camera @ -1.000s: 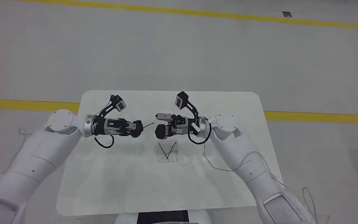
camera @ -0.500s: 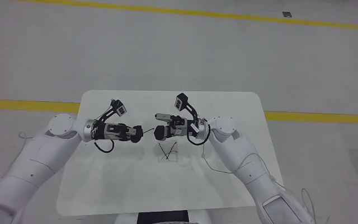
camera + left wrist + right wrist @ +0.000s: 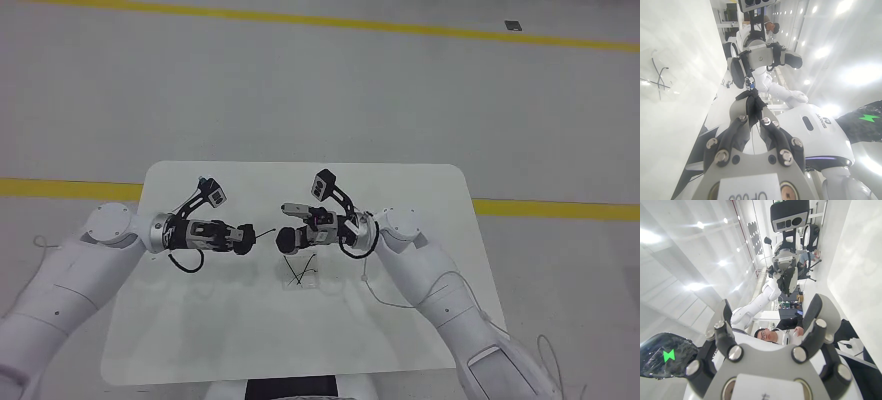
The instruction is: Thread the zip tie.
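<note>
Top view. Looking down on a smooth white table [image 3: 420,190] with rounded corners. Left gripper [image 3: 247,240] pinched shut on a thin black zip tie [image 3: 264,234], free tip poking toward the right gripper [image 3: 288,226] and just short of it. Right gripper spread wide, holding nothing. Nearer the robot, flat on the table, a few loose ties [image 3: 300,270] crossed like an X.

Left wrist view. Closer on the clamp than from above: grey metal fingers [image 3: 738,108] with round rivets, tips pressed together around crumpled black padding — tie hard to tell from the padding here. Beyond, the right gripper [image 3: 764,65] facing back, dark rubbery pads well apart. Off to the side, the loose ties [image 3: 659,79], thin and curved, on what looks like a glossy clear sheet.

Right wrist view. Own fingers [image 3: 726,313] splayed wide, bare space between — grey metal, black links, shiny bolts. Farther off, the left gripper [image 3: 785,283] head-on, closed to a narrow black wedge.
</note>
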